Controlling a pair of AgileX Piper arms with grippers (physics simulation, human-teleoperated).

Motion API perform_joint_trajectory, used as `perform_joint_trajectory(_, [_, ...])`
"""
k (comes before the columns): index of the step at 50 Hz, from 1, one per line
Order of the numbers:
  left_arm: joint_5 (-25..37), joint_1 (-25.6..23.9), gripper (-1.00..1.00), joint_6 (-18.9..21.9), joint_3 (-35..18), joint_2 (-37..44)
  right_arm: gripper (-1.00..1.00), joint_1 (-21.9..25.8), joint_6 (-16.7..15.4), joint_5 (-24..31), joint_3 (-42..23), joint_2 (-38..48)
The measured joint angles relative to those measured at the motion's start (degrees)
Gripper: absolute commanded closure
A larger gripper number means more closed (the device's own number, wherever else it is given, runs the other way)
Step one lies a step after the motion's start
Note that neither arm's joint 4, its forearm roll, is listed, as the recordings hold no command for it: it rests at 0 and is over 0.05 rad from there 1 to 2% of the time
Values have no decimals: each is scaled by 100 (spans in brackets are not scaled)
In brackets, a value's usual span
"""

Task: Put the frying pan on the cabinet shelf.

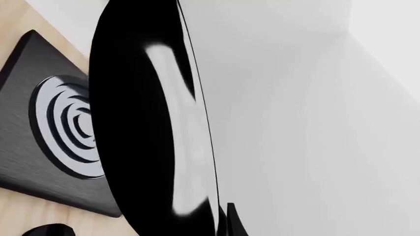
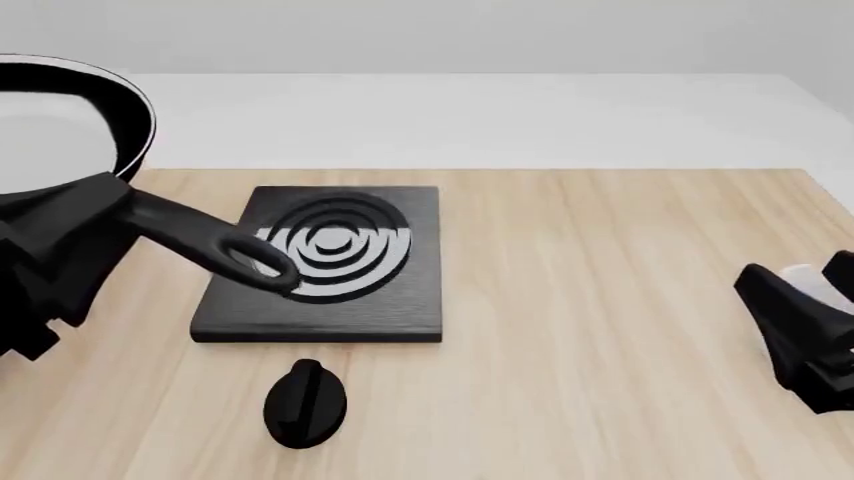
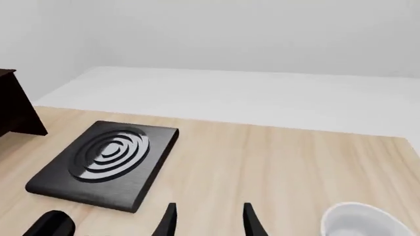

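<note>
The frying pan is black with a pale glossy inside and hangs in the air at the far left, above the table. Its long handle slants down towards the burner plate. My left gripper is shut on the handle close to the pan's bowl. In the left wrist view the pan is edge-on and fills the middle. The dark brown cabinet shows only as a corner in the right wrist view. My right gripper is open and empty, low at the right of the table.
A flat black square burner plate with a silver coil lies left of the table's centre. A black knob lies in front of it. A white bowl stands by the right gripper.
</note>
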Motion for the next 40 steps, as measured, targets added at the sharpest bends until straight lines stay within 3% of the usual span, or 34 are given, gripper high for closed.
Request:
perform_joint_trajectory(20, [-119,760,100,46,-478,370,-100,-294,-44,348,179,-785])
perform_joint_trajectory(33, [-264,1359,100,65,-1073,954,-100,-385,-66,410,232,-1021])
perform_joint_trajectory(40, [-529,1656,100,-130,-1182,1298,-100,-393,-102,407,266,-1077])
